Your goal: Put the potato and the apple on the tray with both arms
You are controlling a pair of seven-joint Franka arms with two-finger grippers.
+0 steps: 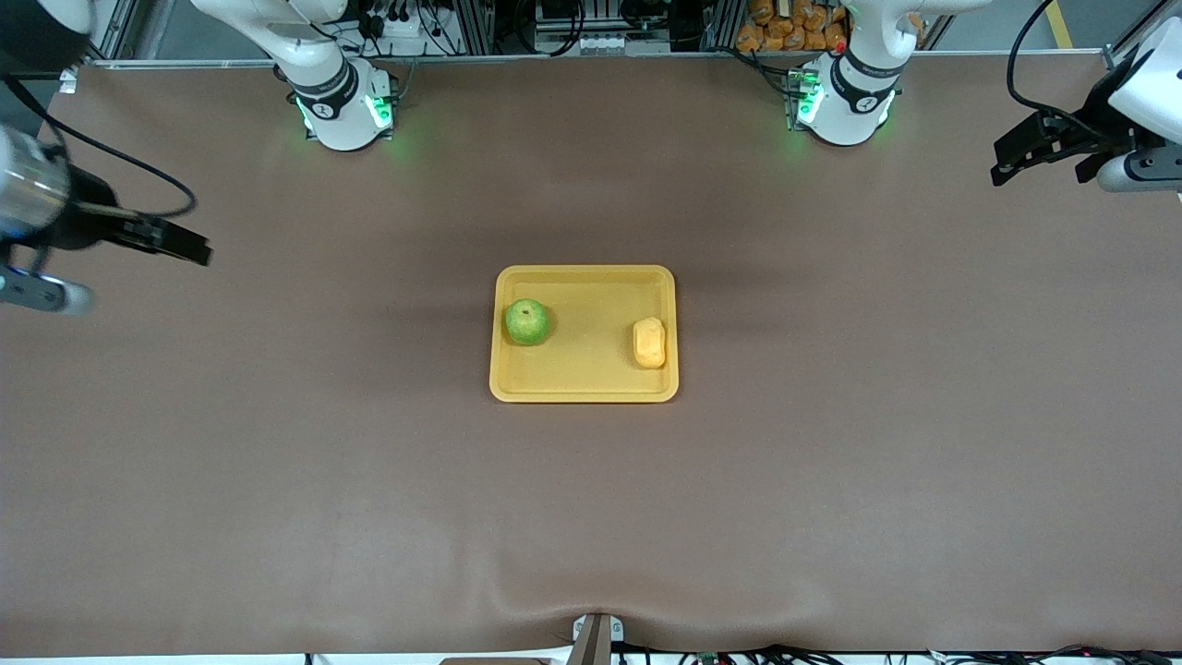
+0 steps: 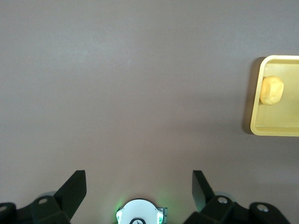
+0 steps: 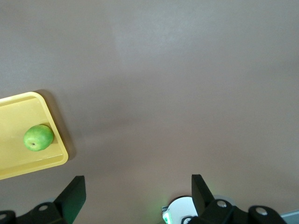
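You see the shallow yellow plastic tray (image 1: 584, 388) mid-table; in it the round green apple (image 1: 527, 321) sits at the right arm's end, the oblong yellow-orange potato (image 1: 650, 343) at the left arm's end, well apart; the right gripper (image 1: 189, 247) hangs released and empty, well clear of the tray over the table's edge; the left gripper (image 1: 1016, 157) likewise, spread wide, holding nothing.
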